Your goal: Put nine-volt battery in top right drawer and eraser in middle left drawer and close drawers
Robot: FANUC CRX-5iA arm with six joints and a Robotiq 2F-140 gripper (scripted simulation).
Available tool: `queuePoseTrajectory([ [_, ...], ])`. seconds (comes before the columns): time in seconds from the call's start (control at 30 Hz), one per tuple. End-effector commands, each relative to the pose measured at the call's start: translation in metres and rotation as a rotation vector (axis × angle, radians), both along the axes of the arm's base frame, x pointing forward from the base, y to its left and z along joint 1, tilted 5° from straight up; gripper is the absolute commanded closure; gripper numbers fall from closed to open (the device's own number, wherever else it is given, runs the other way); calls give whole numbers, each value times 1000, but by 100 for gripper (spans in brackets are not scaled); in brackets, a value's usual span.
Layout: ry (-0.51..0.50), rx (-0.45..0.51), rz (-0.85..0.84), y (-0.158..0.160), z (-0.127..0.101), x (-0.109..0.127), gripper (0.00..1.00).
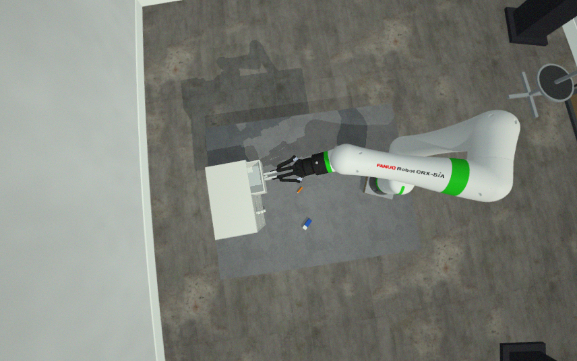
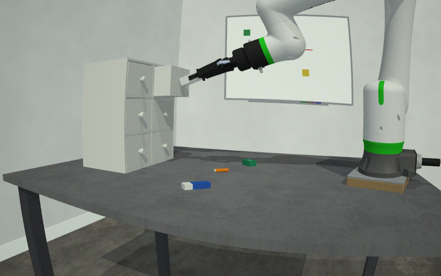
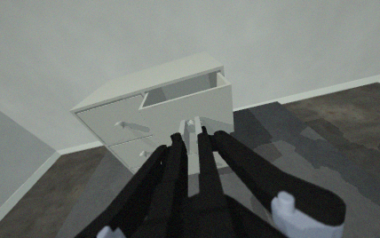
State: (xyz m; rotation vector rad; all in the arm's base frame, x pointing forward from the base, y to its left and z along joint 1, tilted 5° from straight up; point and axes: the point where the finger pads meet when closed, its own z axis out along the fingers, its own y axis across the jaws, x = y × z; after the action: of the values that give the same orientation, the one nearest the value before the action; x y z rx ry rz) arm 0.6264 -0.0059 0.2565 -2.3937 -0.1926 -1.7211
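The white chest stands upright. Its top-row right drawer is partly out, roughly level; the visible part of its inside looks empty. My gripper is shut on that drawer's knob. The middle-row left drawer is in. The blue-and-white eraser lies on the table. A green block, apparently the nine-volt battery, lies on the table; it is hidden in the top view.
An orange cylinder lies on the table between the eraser and the green block. The other drawers are in. The robot's base stands at the table's far side from the chest.
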Motion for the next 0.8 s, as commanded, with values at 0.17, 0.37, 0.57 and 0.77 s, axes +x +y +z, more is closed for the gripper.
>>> queuePoseTrajectory([
  [0.17,0,0,0,-1,0,-5,92],
  [0.37,0,0,0,-1,0,-7,92],
  [0.57,0,0,0,-2,0,-8,92],
  [0.77,0,0,0,-2,0,-8,92],
])
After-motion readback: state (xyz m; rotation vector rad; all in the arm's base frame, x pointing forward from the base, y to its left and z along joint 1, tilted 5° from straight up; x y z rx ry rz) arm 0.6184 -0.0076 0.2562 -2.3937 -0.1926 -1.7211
